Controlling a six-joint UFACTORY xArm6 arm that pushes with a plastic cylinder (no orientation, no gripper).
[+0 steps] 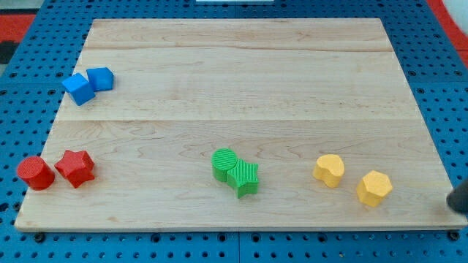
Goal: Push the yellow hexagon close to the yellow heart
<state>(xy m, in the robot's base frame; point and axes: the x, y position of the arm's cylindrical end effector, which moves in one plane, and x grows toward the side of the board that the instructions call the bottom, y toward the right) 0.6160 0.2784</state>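
**Tip off the board, view's right**

My tip (455,204) sits past the wooden board's (234,66) right edge, a plain rod, no fingers. Yellow hexagon (374,188) just beside yellow heart (329,170), apart, near bottom edge. Smooth wood wide open above them.
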